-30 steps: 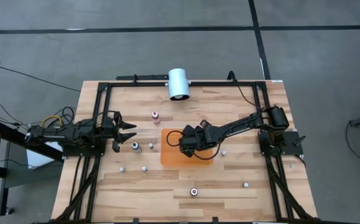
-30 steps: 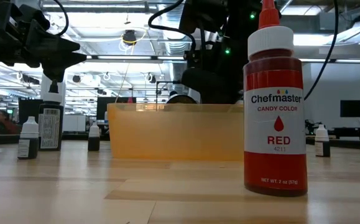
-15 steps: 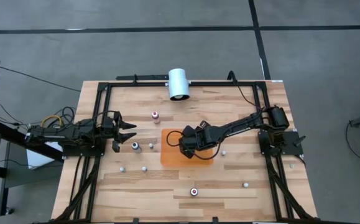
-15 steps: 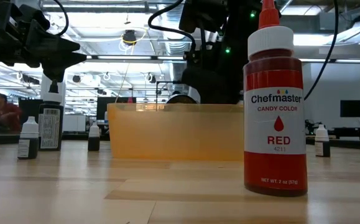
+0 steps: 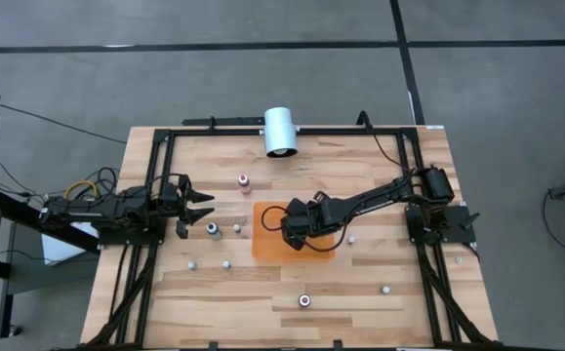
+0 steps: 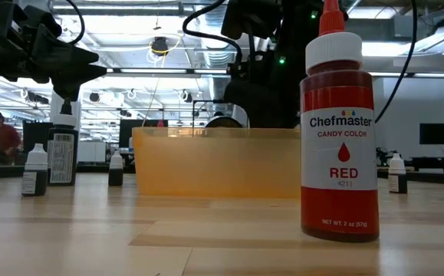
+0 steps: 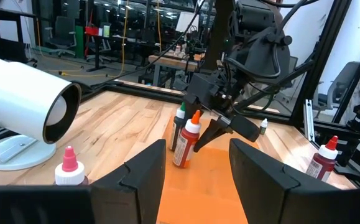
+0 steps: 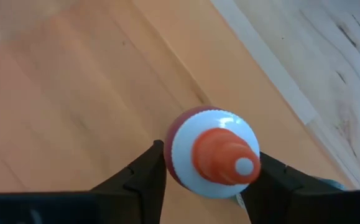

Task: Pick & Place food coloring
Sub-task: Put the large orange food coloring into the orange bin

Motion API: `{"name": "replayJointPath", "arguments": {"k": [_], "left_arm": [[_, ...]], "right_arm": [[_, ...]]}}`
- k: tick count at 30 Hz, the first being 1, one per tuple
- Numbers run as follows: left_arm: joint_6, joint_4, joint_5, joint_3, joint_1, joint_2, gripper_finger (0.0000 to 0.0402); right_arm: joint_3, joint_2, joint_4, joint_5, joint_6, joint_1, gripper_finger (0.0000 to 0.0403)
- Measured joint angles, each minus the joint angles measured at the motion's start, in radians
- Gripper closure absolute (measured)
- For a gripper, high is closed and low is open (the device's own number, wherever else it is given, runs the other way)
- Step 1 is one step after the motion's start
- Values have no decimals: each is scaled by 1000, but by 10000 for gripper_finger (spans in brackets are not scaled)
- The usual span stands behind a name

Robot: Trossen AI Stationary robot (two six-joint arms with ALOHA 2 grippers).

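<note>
One small orange-tipped, white-capped food coloring bottle point(image 8: 214, 152) stands upright in the orange bin point(image 5: 272, 244), between the fingers of the right gripper point(image 5: 288, 227), which flank its cap; whether they pinch it, cannot tell. Left gripper point(image 5: 199, 207) waits spread open over the tabletop point(image 5: 360, 283). Risk: uneven finger contact tips the bottle. In the low view, the tall red candy-color bottle point(image 6: 338, 130) blocks the bin's right end.

bottle by right gripper point(image 8: 212, 152): orange tip, white cap, dark red body
bin point(image 5: 267, 244) under it: orange
table point(image 5: 360, 283): pale wood
</note>
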Motion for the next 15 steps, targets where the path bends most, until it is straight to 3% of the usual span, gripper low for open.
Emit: {"name": "replayJointPath", "arguments": {"k": [15], "left_arm": [[-1, 0, 0, 0, 0, 0, 233]], "right_arm": [[0, 0, 0, 7, 0, -6, 230]]}}
